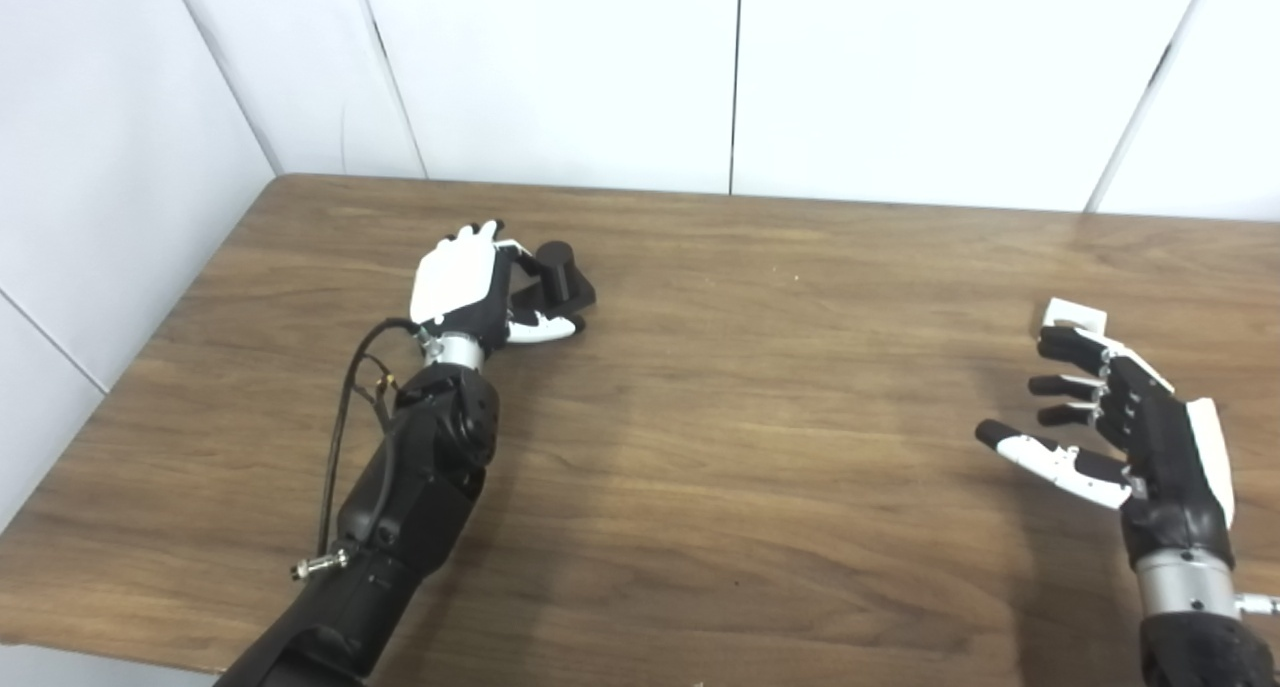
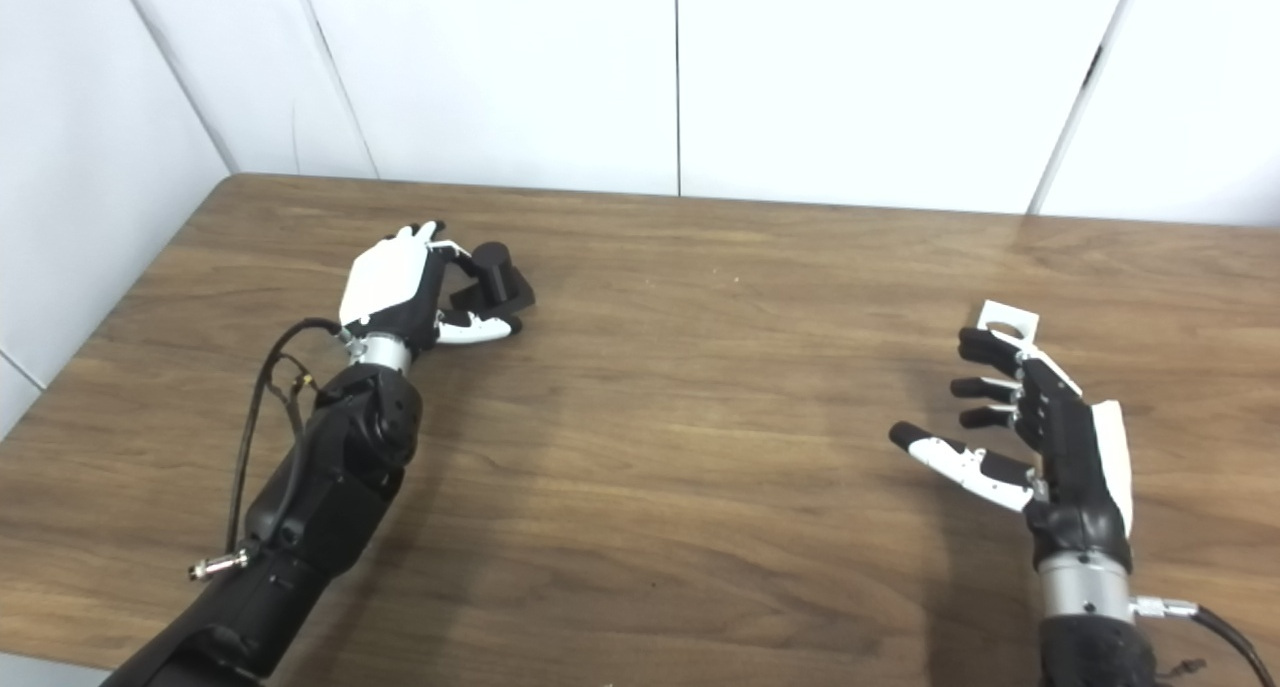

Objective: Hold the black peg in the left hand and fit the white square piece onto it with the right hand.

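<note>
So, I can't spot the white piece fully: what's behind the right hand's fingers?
The white square piece lies on the table just behind the right hand, its hole visible. The fingers cover its near edge.

black peg [image 1: 560,272], white square piece [image 2: 1008,319]

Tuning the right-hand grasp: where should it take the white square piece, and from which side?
Judging from both views: grip the white square piece across its outer edges, coming from the near side where the open right robot hand waits. It seems to lie flat with a hole on top; keep that uncovered.
</note>
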